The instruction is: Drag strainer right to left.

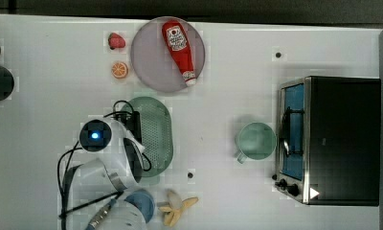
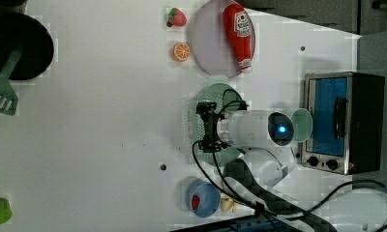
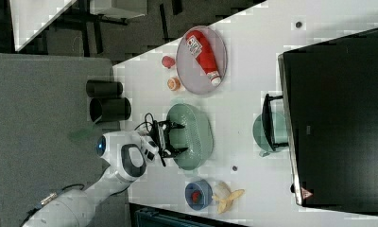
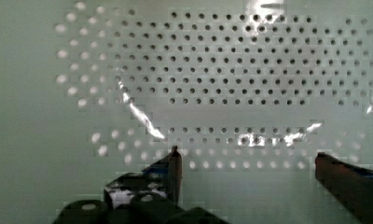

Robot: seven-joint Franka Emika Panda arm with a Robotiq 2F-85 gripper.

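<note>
Looking down at the white table (image 1: pixel 46 96), we see the strainer (image 1: pixel 157 132) lying flat near the middle of it, an oval of pale mint green with a dotted bottom. In the top view it sits below the grey plate (image 1: pixel 151 62) that carries the ketchup bottle (image 1: pixel 178 45), and well apart from the green mug (image 1: pixel 255 140), which stands just beside the toaster oven (image 1: pixel 340 140) toward the top view's right edge of the table.

The gripper (image 3: pixel 176 138) hangs over the strainer with its two dark fingers spread wide, released and holding nothing. In the right view we find it over the half of the basket nearer the arm, the fingers reaching in across the rim on the right view's left. In the wrist view the perforated floor of the strainer lies under the camera and the two fingertips (image 4: pixel 174 163) stand far apart over the holes, near the wall; we cannot tell whether they touch the plastic.

In the left view the white wrist covers much of the strainer (image 2: pixel 228 94), so that we see its rim above and below the arm.

Around it on the table lie a strawberry (image 1: pixel 116 40) and an orange slice (image 1: pixel 119 70) beside the plate, and a blue bowl (image 1: pixel 142 202) and a banana (image 1: pixel 177 207) near the top view's bottom edge.
</note>
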